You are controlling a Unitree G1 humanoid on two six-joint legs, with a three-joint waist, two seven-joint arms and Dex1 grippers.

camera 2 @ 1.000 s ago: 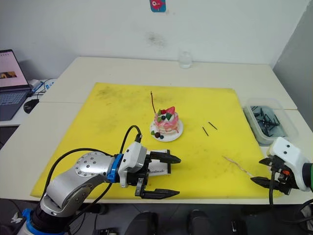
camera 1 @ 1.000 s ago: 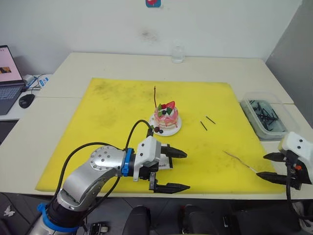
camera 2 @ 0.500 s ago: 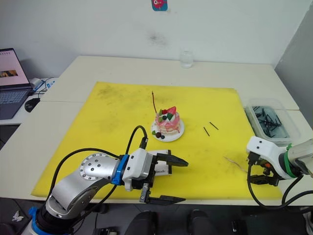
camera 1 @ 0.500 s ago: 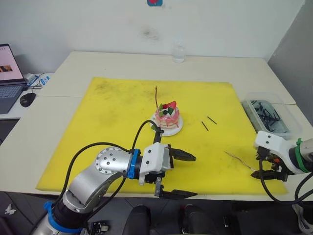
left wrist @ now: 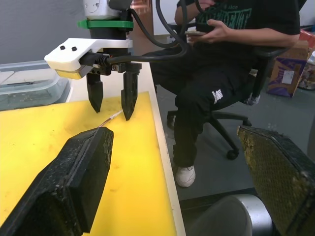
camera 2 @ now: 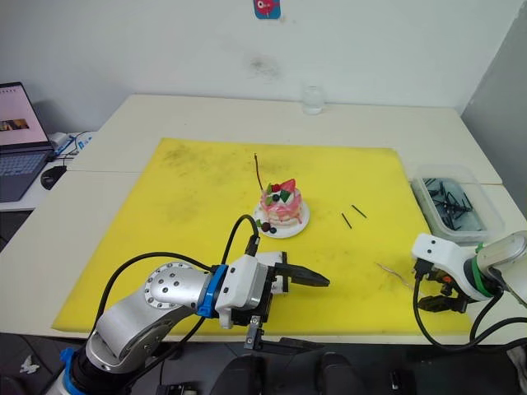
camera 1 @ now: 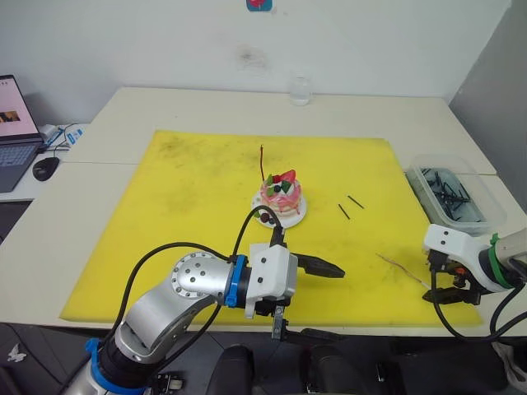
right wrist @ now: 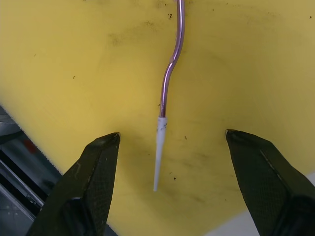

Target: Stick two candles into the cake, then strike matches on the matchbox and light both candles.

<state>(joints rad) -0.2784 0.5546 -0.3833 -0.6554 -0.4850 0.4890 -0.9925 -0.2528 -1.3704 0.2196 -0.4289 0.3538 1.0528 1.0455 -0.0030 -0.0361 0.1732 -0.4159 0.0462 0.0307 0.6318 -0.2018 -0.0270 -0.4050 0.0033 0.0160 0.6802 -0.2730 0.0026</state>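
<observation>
Since a second ago my right claw (right wrist: 165, 187) came over the candle (right wrist: 170, 73), open; closing off-centre could flick it off the desk (camera 1: 165, 107).

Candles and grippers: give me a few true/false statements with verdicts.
1. One candle stands upright in the cake. True.
2. The second candle is held in the right gripper. False: it lies on the yellow mat between the open fingers, untouched.
3. The left gripper is shut on a match. False: it is open and empty.
4. Two matches lie on the mat, on the cake's right. True.
5. A flame burns on the cake's candle. False: none is lit.
</observation>
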